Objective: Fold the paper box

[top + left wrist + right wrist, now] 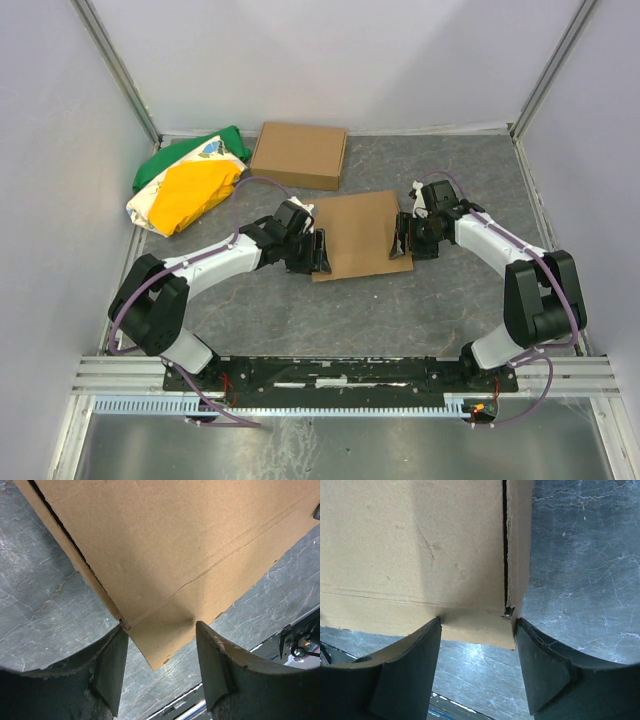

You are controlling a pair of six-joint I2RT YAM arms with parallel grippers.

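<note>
top external view puts the paper box (pixel 355 232) at mid-frame on the table (pixel 450 310), with the left gripper (pixel 318 250) at its left edge and the right gripper (pixel 403 240) at its right edge. judging by this, closing the lid is the step in hand, and the next move calls for both arms to work their edges evenly. in the wrist views both pairs of jaws stand apart, straddling a cardboard corner with fingertips touching it and clamping nothing.
</note>
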